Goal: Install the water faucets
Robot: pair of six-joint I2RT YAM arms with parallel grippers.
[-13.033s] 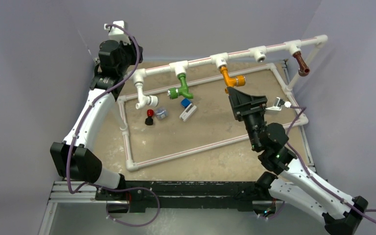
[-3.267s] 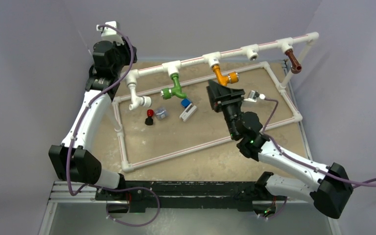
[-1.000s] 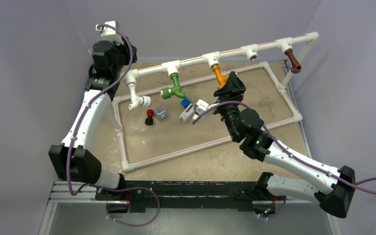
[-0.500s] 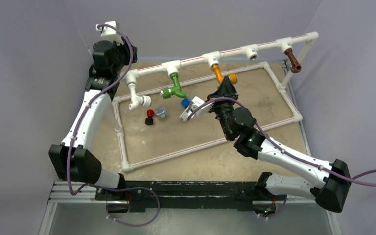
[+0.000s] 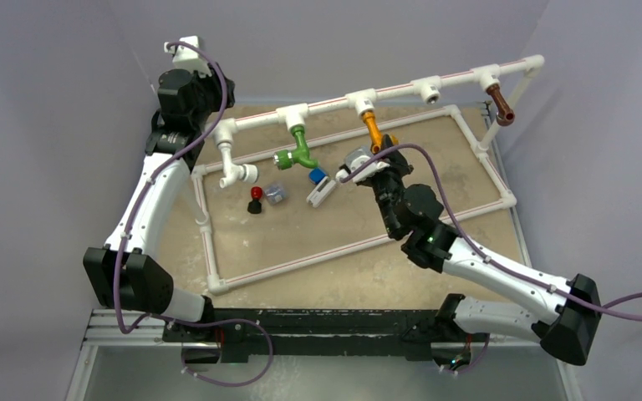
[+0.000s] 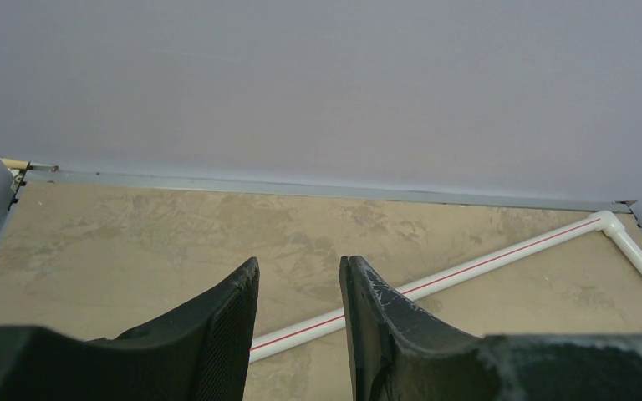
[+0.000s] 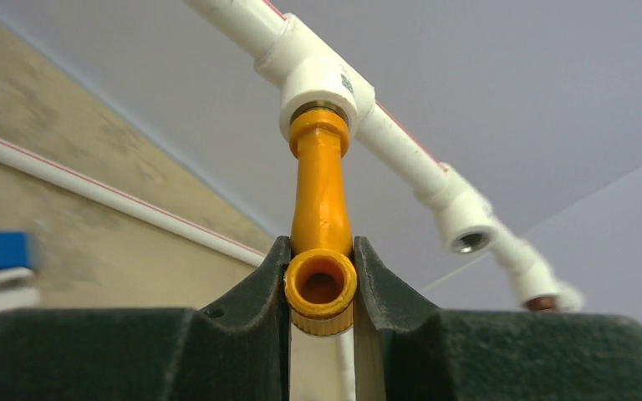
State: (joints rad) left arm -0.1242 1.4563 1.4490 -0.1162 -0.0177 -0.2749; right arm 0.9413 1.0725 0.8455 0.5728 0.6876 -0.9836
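Note:
The orange water faucet hangs from a white tee on the raised pipe, its stem running down to an open round mouth. My right gripper is shut on that lower end, one finger on each side of the mouth. A green faucet hangs from the tee to the left. A brown one hangs at the pipe's far right end. At the back left corner my left gripper is raised, open and empty, facing the wall.
A white pipe frame lies on the tan table. Inside it are a red-and-black knob, a small grey piece and a blue-and-white part. One tee socket on the raised pipe is bare.
My right gripper rolled its wrist, shifted to the orange faucet's lower end and shut on it. The left arm stayed still.

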